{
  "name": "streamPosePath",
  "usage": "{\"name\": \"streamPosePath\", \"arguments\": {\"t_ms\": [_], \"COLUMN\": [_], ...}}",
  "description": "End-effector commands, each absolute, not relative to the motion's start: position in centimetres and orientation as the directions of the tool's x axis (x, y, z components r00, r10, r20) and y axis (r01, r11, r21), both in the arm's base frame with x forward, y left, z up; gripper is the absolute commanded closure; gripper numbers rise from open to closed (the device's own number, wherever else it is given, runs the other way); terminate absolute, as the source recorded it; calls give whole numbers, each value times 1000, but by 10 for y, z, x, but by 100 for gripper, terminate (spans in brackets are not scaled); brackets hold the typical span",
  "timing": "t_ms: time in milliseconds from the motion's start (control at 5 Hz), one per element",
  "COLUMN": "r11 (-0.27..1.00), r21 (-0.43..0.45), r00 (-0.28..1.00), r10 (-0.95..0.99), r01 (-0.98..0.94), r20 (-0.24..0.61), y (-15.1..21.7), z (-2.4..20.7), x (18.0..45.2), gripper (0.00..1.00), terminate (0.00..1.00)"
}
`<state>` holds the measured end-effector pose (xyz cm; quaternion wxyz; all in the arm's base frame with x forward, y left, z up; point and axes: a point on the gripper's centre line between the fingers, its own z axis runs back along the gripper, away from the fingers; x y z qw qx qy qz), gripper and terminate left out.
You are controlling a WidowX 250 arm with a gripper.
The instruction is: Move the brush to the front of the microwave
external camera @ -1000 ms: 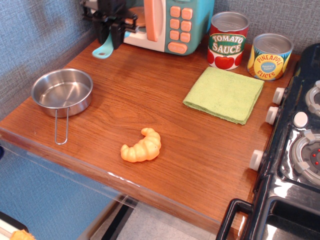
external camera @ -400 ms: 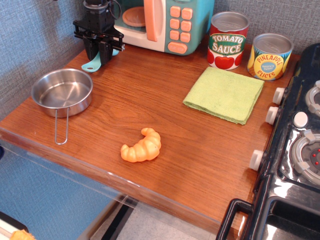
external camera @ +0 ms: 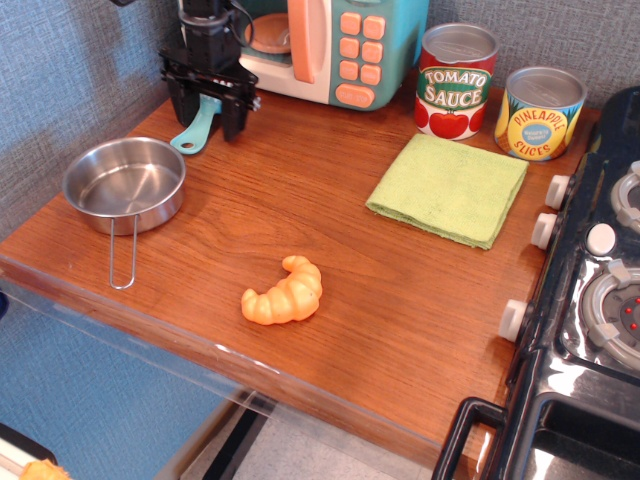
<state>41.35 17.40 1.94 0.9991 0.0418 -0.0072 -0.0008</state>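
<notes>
1 light, stiff plastic brush (external camera: 193, 130), gripper (external camera: 209, 118) clamped on its upper part, flat handle sticking out, by microwave (external camera: 335, 45).

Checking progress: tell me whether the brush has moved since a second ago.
Yes. The brush has moved away from the microwave, toward the pan.

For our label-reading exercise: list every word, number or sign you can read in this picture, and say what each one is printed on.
"TOMATO SAUCE": on the red tomato sauce can.
"PINEAPPLE SLICES": on the yellow pineapple can; the small print in its blue oval is too blurred to read.
Microwave buttons: no readable markings.
Stove knobs: none readable.
</notes>
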Motion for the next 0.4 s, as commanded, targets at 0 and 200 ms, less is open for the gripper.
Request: {"name": "streamPosePath", "arguments": {"t_ms": [0,200], "r11": [993,997], "r21": [119,66], "r00": [971,972], "r10": [-48,-62], "r01": [21,48], "r20": [234,227], "y": [139,107], "z": [127,136], "x": [410,396], "gripper": [0,0], "terminate": [0,0]}}
